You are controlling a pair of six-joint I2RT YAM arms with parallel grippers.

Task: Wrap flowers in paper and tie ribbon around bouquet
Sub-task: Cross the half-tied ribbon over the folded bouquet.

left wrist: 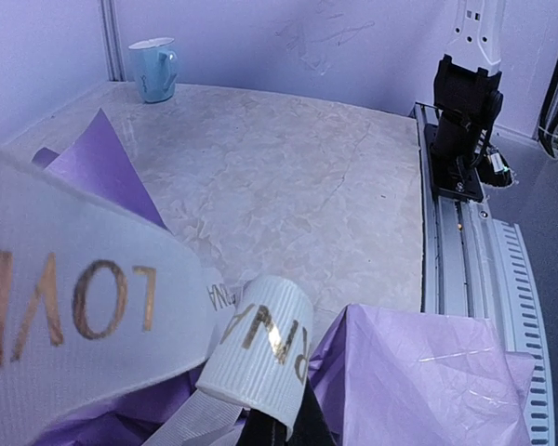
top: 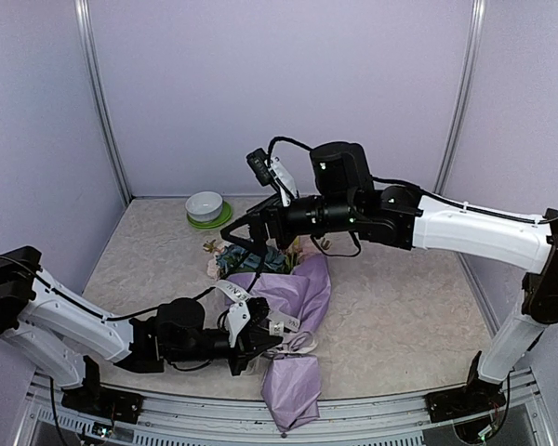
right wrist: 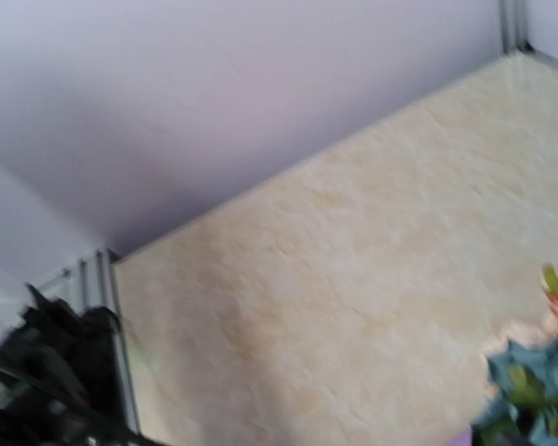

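Left gripper (top: 258,342): closed on the cream-white flat lettered ribbon (left wrist: 74,279), at the bouquet's near-left side.
Bouquet (top: 298,295): lilac crinkly paper cone lying on the beige mottled counter (top: 400,297), blue and yellow flower heads (top: 234,260) at its far-left end.
Right gripper (top: 245,239): spread wide, empty, above the bouquet's flower heads.

Enclosure: pale lilac panels on three sides, namely back wall (top: 279,84), left wall (top: 37,139) and right wall (top: 530,111). Aluminium posts stand at the far corners, left post (top: 102,102) and right post (top: 463,93). Tabletop (top: 400,297) is beige and mottled like stone. A ribbed metal rail (top: 372,409) runs along the near edge. Light is even and diffuse, with soft shadows. Faint scuff marks (left wrist: 316,37) show on one wall.
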